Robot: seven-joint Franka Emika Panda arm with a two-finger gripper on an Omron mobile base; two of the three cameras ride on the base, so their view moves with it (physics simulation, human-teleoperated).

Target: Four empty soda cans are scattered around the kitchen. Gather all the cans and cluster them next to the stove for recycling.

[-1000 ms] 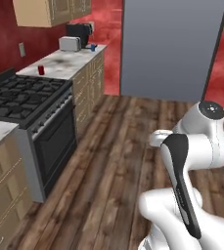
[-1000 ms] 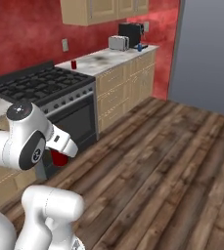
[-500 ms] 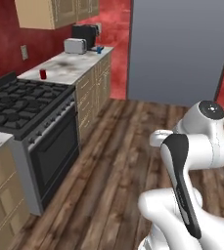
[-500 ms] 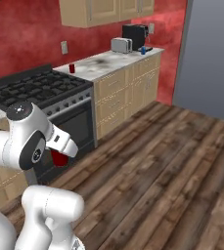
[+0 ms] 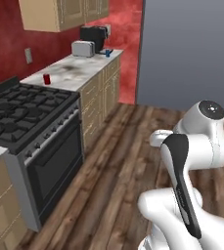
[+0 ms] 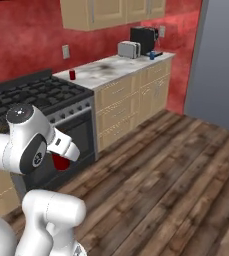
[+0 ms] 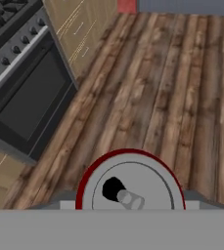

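My gripper [image 6: 62,157] hangs low in front of the robot's body, shut on a red soda can [image 6: 61,163]. In the hand view that can's silver top with its red rim [image 7: 129,184] sits close up between the jaws, above the wooden floor. The black stove [image 5: 20,113] stands to the left, with its oven door and front knobs [image 7: 15,73] in the hand view. A second red can [image 5: 46,79] stands on the marble counter just beyond the stove [image 6: 41,95]. A small blue can [image 5: 107,52] is at the counter's far end.
A toaster [image 5: 82,48] and a black coffee machine [image 5: 95,36] stand at the far end of the counter [image 5: 79,73]. A tall grey door [image 5: 191,53] closes the back right. Open wooden floor [image 5: 123,161] runs between the cabinets and the robot.
The whole picture has shifted: the base has driven on, and the stove and counter now sit closer and further right in the left view. The arm keeps its pose with the can.
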